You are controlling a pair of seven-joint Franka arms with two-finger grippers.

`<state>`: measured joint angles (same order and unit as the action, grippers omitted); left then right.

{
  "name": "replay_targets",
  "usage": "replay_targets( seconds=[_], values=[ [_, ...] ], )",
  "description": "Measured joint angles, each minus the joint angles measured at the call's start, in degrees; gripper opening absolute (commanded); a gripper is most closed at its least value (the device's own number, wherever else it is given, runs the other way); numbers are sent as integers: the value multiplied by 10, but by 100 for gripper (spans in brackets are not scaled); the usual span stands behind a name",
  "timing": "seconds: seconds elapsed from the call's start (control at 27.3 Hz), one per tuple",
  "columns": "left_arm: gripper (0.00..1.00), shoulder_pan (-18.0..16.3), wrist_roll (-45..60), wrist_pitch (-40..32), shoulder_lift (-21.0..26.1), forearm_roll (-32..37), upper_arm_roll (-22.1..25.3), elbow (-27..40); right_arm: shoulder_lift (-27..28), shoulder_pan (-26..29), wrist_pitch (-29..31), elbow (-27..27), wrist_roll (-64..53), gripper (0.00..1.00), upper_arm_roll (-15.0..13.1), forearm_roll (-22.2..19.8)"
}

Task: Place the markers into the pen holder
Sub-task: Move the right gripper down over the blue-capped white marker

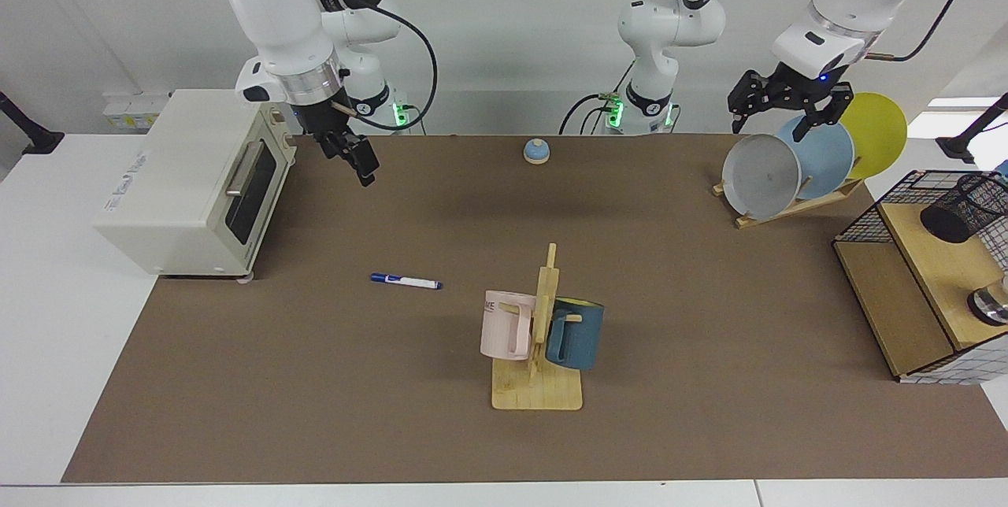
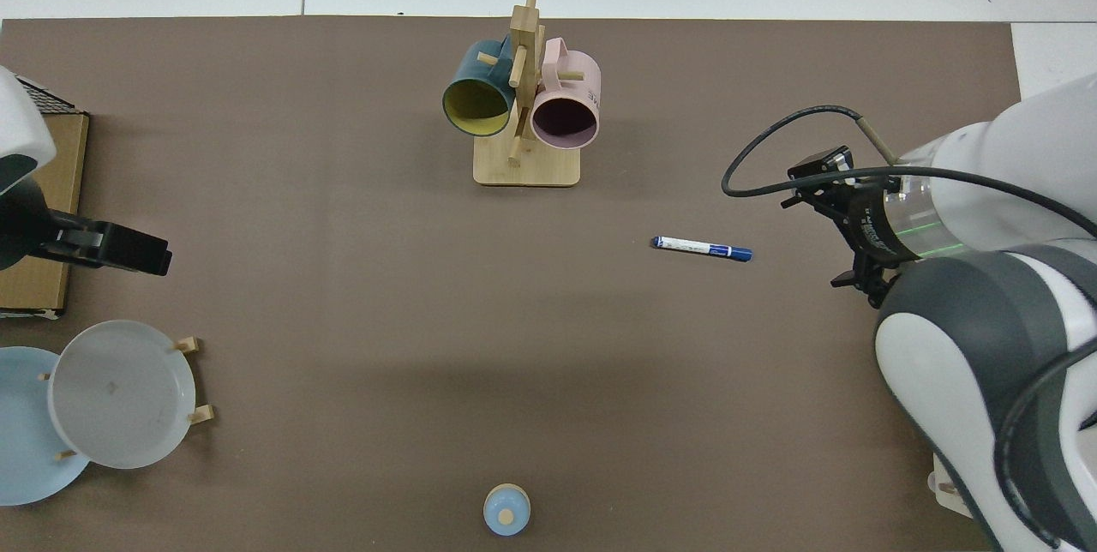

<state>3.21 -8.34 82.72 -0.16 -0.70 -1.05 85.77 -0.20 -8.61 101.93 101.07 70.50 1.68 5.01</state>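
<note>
Marker flat on mat, well apart from right gripper, finger spread unclear; left gripper spread wide high up beside plates

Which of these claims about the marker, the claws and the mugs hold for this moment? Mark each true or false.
1. The marker lies flat on the brown mat. True.
2. The right claw grips the marker. False: it hangs apart from it, near the toaster oven.
3. The left claw is high up beside the plate rack. True.
4. Both mugs stand upright on the mat. False: the pink mug and blue mug hang on the wooden mug tree.
</note>
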Motion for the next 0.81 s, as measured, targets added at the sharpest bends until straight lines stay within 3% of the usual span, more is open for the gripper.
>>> replay_targets(
  seconds=[0.29,0.62,0.81],
  values=[
    [100,0,0,0,0,0,-1,0,1,-4,65,73,136,99,0,4],
    [100,0,0,0,0,0,-1,0,34,-9,209,167,219,99,0,4],
    [100,0,0,0,0,0,-1,0,65,-9,269,190,234,99,-1,5]
  ],
)
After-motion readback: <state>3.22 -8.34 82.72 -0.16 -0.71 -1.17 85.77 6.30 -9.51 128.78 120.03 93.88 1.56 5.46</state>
